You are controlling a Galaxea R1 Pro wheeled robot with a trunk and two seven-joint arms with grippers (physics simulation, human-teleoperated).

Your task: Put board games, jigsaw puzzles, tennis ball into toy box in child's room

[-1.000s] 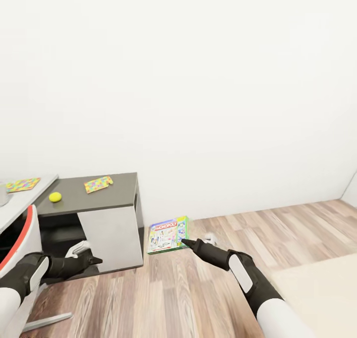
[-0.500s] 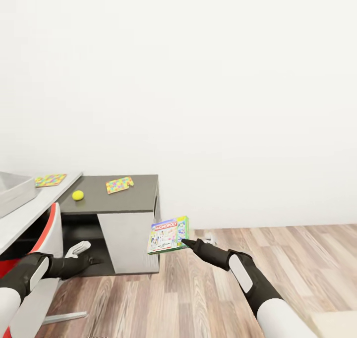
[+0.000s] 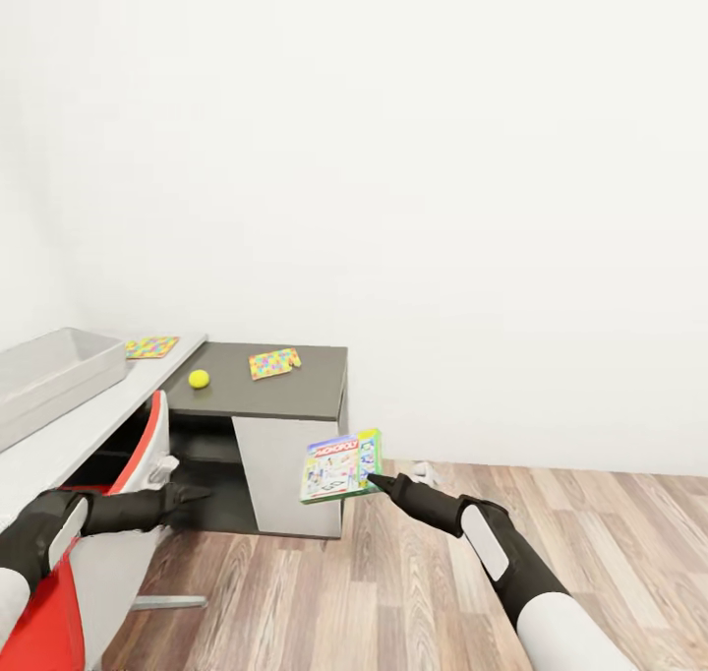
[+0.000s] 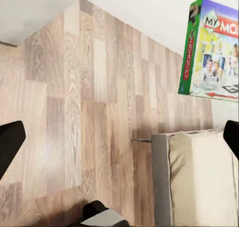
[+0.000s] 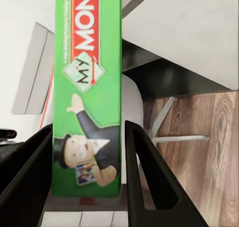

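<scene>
My right gripper is shut on a green Monopoly board game, held upright above the wooden floor in front of the dark cabinet. The right wrist view shows the box's green edge clamped between the black fingers. The grey toy box stands on the white table at the far left. One jigsaw puzzle lies behind it, another puzzle and the tennis ball lie on the dark cabinet top. My left gripper is open and empty, low beside the chair, with the board game ahead of it.
A red and white chair stands tucked against the white table at the left. The dark cabinet adjoins the table against the white wall. A bed with a beige mattress and a grey frame stands on the floor boards.
The camera has swung left: table, cabinet and puzzles slid rightwards in the picture and the toy box came into view. The right gripper still holds the board game.
</scene>
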